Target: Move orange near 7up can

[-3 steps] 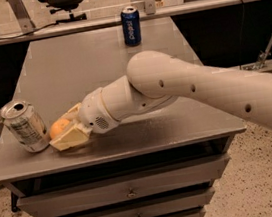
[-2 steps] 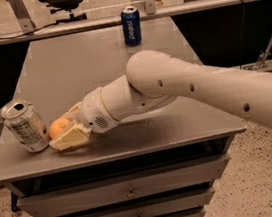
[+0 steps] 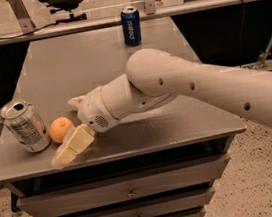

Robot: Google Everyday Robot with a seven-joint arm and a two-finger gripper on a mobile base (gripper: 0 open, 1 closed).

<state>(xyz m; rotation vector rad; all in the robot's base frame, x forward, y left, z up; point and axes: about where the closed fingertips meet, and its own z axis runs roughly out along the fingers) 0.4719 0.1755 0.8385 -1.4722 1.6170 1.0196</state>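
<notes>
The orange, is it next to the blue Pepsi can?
No, the orange sits front left beside the 7up can, within the open gripper, while the Pepsi can stands at the far edge.

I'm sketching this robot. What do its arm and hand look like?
Smooth, rounded cream-white arm shells with small dark dots; no cables show. The hand, by the small round orange fruit, has a perforated wrist patch and pale yellowish blocky fingers.

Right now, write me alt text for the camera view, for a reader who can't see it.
An orange sits right beside a silvery 7up can at the front left of a grey table, with the robot's gripper open around the orange. A blue Pepsi can stands at the far edge.
</notes>
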